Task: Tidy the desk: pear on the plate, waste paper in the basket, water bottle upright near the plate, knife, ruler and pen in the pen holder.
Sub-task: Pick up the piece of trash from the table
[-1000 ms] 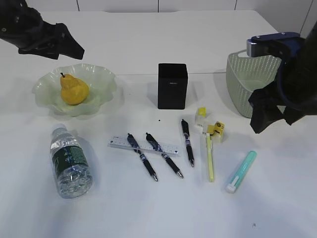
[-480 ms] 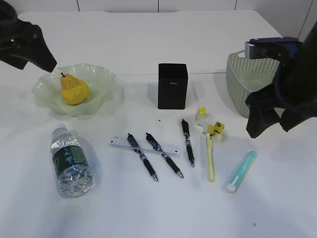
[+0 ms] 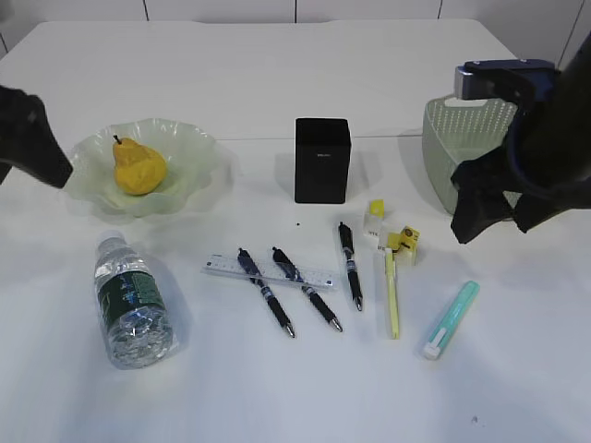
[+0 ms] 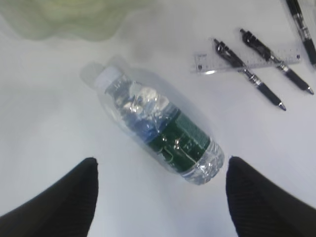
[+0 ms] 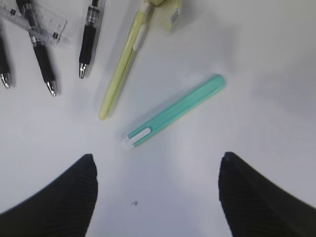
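Note:
The yellow pear (image 3: 138,168) lies in the wavy green plate (image 3: 189,148). On its side in front of the plate lies the water bottle (image 3: 132,303) (image 4: 158,131). My left gripper (image 3: 32,148) (image 4: 161,170) hangs open above the bottle, apart from it. The ruler (image 3: 268,271) (image 5: 34,19) lies under two black pens (image 3: 266,291); a third pen (image 3: 349,263) and a yellow-green pen (image 3: 391,295) lie to the right. The teal knife (image 3: 450,318) (image 5: 173,111) lies below my open right gripper (image 3: 503,217) (image 5: 158,158). Waste paper (image 3: 392,231) sits near the black pen holder (image 3: 321,160).
The sage-green basket (image 3: 462,152) stands at the right, partly behind my right arm. The desk (image 3: 277,388) is white, with bare surface along its front and behind the pen holder.
My left arm has swung from behind the plate out to the left edge and lower. The right gripper has shifted slightly left. No object has moved.

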`<control>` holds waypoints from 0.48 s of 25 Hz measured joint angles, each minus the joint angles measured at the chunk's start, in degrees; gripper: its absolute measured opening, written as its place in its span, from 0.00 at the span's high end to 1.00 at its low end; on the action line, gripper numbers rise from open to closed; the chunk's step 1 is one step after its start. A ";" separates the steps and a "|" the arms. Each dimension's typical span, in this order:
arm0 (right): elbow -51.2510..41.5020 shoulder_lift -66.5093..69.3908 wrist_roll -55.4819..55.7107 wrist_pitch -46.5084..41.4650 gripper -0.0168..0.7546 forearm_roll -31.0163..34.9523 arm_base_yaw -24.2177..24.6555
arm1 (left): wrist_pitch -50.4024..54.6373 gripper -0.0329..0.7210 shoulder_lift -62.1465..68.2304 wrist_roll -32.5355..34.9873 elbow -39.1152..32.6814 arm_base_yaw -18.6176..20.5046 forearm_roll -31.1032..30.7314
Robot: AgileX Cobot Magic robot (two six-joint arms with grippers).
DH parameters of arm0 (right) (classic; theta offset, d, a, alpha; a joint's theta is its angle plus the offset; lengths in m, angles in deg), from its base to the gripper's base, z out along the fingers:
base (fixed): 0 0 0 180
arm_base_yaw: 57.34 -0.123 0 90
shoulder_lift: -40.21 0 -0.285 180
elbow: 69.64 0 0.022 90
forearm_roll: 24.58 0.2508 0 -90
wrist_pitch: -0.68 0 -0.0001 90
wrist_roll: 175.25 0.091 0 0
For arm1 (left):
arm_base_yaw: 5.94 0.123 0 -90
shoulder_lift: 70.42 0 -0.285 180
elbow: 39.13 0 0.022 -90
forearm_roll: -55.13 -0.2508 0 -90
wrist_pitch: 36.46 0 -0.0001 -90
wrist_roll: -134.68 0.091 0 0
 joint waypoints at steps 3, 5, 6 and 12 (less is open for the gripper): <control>0.00 0.29 0.00 1.65 0.24 -0.22 0.00 | -1.70 0.21 -2.93 -0.69 -6.12 0.00 -0.14; 1.12 1.68 -0.27 1.58 0.25 -0.25 0.00 | -2.03 0.22 -4.67 -0.83 -8.84 0.00 -0.14; 2.11 2.82 -0.60 1.36 0.25 -0.35 0.00 | -2.03 0.22 -5.37 -0.87 -9.95 0.00 -0.14; 11.48 10.84 -1.28 -0.51 0.26 -0.81 0.00 | -2.03 0.23 -6.73 -1.01 -11.86 0.00 -0.14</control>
